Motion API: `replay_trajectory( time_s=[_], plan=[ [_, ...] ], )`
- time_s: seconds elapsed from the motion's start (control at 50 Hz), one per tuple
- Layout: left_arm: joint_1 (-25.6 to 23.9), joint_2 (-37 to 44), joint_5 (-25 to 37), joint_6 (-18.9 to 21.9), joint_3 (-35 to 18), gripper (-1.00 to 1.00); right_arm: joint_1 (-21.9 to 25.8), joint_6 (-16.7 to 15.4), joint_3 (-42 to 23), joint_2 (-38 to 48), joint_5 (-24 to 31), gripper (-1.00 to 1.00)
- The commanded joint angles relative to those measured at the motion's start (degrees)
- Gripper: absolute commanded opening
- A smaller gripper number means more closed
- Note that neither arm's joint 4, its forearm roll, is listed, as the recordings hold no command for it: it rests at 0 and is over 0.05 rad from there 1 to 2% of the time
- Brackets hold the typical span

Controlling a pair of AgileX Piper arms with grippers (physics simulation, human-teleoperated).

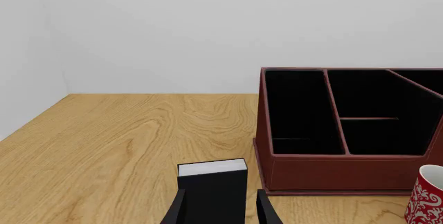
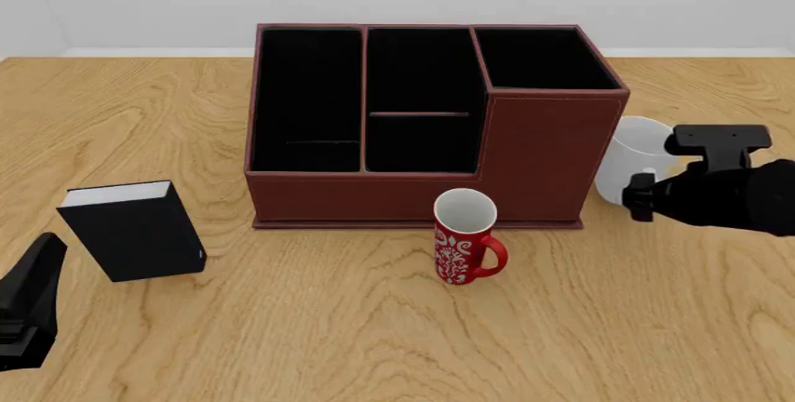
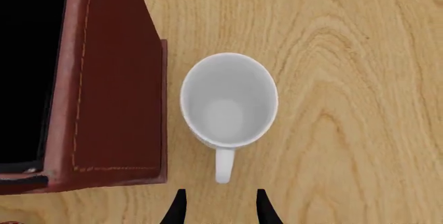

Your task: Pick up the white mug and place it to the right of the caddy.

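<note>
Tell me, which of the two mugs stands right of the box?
The white mug, plain and glossy, beside the caddy's right wall; the patterned red mug stands in front.

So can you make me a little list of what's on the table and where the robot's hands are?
white mug: upright on the table, right of the caddy, apart from it
caddy: dark red-brown box, compartments look empty
red mug: upright, in front of the caddy
black book: standing, front left
right tool: by the white mug's handle, open
left tool: open, book ahead of it
</note>
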Motion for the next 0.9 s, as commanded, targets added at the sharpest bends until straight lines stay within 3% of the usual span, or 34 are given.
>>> replay_trajectory(
  time_s=[0.02, 0.9],
  plan=[
    [0.00, 0.00, 0.00, 0.00, 0.00, 1.00, 0.19, -0.09, 0.83, -2.36, 0.81, 1.00],
    [0.00, 0.00, 0.00, 0.00, 0.00, 1.00, 0.37, -0.35, 2.72, -6.12, 1.49, 1.00]
  ],
)
